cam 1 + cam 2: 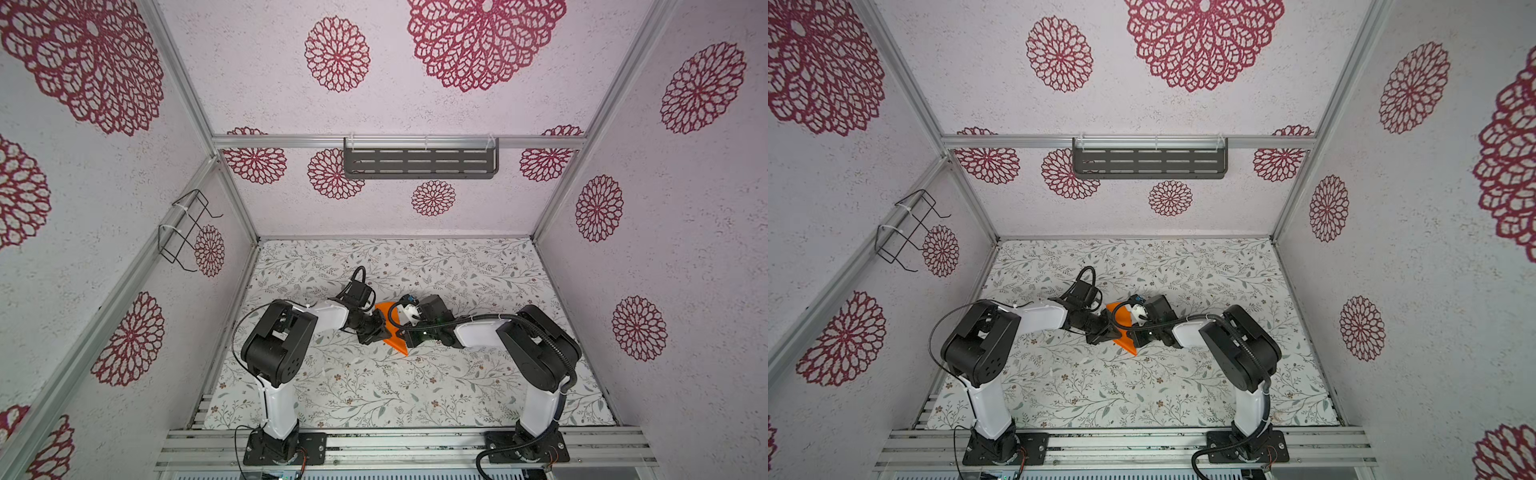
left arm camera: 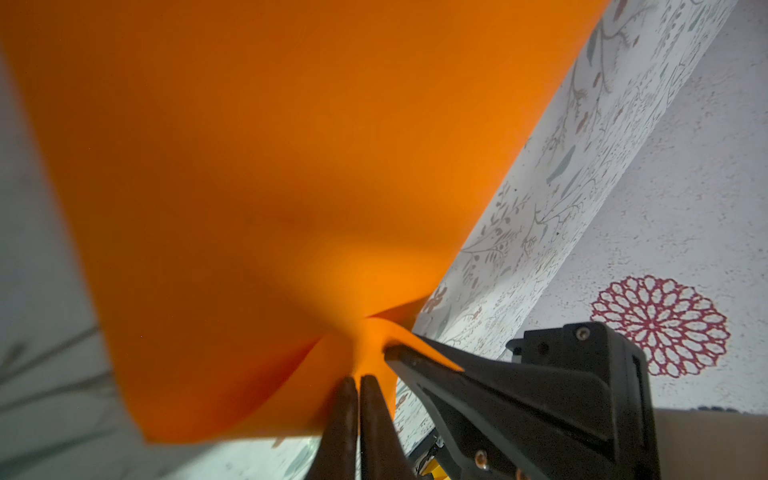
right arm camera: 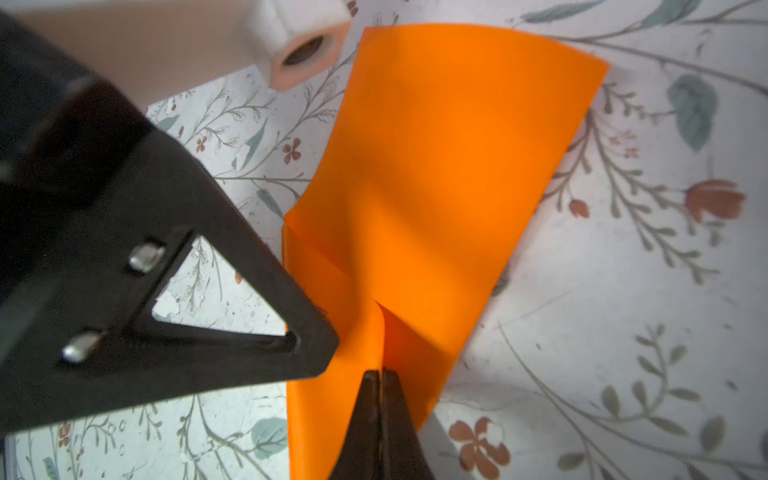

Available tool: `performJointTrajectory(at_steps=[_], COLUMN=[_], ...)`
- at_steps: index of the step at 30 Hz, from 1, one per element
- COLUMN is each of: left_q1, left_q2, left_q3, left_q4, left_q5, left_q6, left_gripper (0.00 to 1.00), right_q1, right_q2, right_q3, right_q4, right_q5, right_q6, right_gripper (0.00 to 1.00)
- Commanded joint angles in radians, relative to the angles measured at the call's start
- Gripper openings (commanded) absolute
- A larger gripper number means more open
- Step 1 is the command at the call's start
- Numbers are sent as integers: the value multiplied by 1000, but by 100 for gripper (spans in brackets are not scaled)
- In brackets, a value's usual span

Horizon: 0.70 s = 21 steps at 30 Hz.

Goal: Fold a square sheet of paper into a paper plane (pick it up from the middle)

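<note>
The square sheet of paper is bright orange and is held up off the floral table at its middle, bent into a curved fold. My left gripper is shut on its edge, where the sheet puckers. My right gripper is shut on a pinched crease of the sheet, close beside the left one. Most of the paper is hidden under both wrists in both top views. No paper plane shows in any view.
The floral table mat runs to the enclosure walls. A grey slotted shelf hangs on the back wall. A black wire rack hangs on the left wall. An aluminium rail carries both arm bases at the front.
</note>
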<state>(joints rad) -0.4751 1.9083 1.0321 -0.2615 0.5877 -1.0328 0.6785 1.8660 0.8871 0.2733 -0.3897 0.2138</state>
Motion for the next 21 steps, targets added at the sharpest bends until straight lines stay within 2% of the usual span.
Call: performJointTrajectory(at_steps=[1, 21], left_q1=[-3, -3], left_q2=[-5, -25], left_q3=[9, 9], left_q4=[-28, -74], left_q5=[-23, -58], left_q6=[5, 12], left_gripper=[8, 8], right_q1=[-3, -4], right_q2=[20, 46], right_q3=[9, 25], right_q4=[-46, -71], right_q5=[9, 9], right_q6=[18, 16], right_gripper=[4, 9])
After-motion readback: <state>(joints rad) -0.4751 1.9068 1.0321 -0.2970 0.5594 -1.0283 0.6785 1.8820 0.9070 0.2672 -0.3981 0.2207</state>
